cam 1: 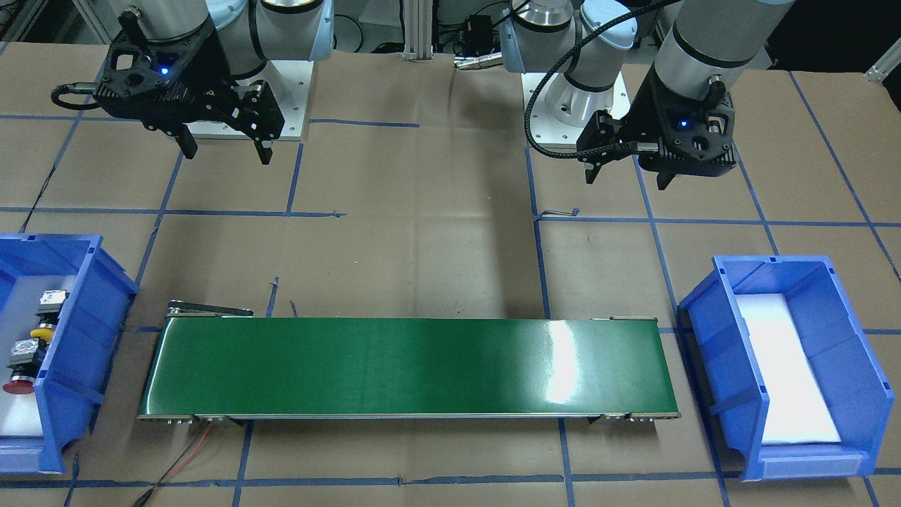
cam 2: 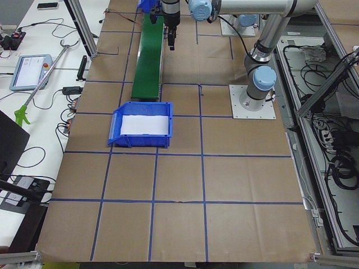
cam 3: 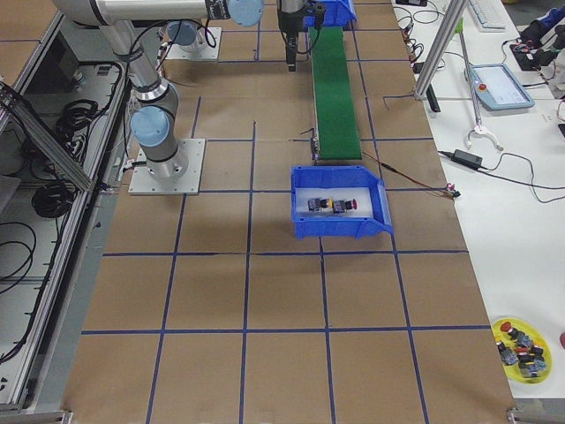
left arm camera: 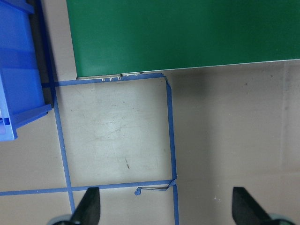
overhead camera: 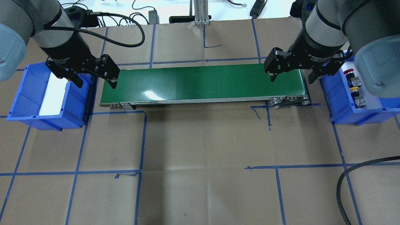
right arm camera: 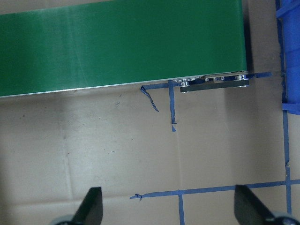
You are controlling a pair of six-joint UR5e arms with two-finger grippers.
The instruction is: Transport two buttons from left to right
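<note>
Two buttons lie in a blue bin [cam 1: 84,310] on my right side: the yellow button [cam 1: 48,315] and the red button [cam 1: 20,367], each with a black body and a grey block. The overhead view shows the red button [overhead camera: 352,77] farther out than the yellow button [overhead camera: 357,95]. My right gripper [overhead camera: 292,78] hangs open and empty over the table, on my side of the near end of the green conveyor belt [overhead camera: 203,82], beside that bin [overhead camera: 336,100]. At the belt's other end, my left gripper [overhead camera: 96,84] is open and empty too. In each wrist view the fingers [left arm camera: 89,208] [right arm camera: 90,208] stand wide apart over brown paper.
A second blue bin [overhead camera: 28,84] with a white liner sits past the belt's left end. Blue tape lines cross the brown table cover. A black cable [overhead camera: 343,187] curls at the near right. Red and black wires [cam 1: 190,451] trail from the belt.
</note>
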